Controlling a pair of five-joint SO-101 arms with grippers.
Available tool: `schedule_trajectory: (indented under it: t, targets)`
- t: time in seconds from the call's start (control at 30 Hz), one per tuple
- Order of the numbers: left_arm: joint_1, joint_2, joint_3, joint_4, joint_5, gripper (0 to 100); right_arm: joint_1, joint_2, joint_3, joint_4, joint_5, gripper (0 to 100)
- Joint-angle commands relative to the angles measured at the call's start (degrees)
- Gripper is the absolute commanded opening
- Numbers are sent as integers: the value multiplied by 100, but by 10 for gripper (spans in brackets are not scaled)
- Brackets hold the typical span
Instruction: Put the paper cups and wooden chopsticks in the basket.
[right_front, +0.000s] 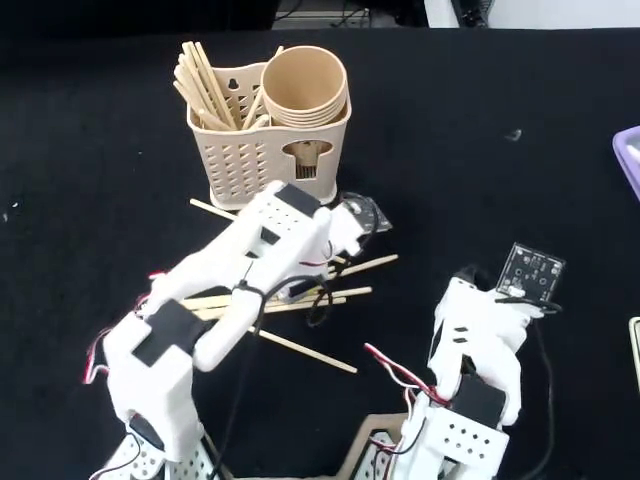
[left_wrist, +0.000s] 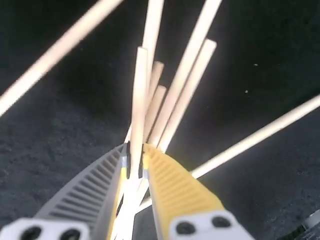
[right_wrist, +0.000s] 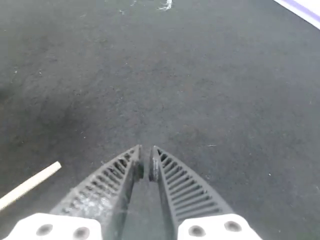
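Chopstick (left_wrist: 138, 100) is pinched in left gripper (left_wrist: 134, 161), jaws pressed onto it, low over the table (right_front: 500, 180). Other loose chopsticks (right_front: 375, 263) fan out right beside it, some touching. Imo: lift straight up so neighbours don't drag, tip it vertical, then drop into the basket (right_front: 240, 165) compartment w/ the other sticks, not the one w/ the paper cups (right_front: 305, 85). Basket sits just beyond the pile. Right gripper (right_wrist: 145, 169) is pressed together, nothing in it, over bare table.
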Motion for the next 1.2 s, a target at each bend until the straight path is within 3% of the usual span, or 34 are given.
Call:
schedule_trajectory:
  t: [0.0, 0.27, 0.43, 0.63, 0.77, 1.17]
  targets:
    - [13, -501, 13, 0, 26, 30, -44, -435, -180, -18, 18, 42]
    - [-31, 70, 207, -97, -378, 166, -70, -435, -171, -18, 18, 42]
    - [-92, 466, 207, -510, -378, 133, -70, -435, -171, -18, 18, 42]
    - [-40, 536, 207, -466, -369, 125, -70, -435, -171, -18, 18, 42]
    - [-75, 299, 207, -448, -360, 23, -70, -435, -171, -18, 18, 42]
    - [-66, -255, 295, -255, -387, 30, -70, -435, -171, -18, 18, 42]
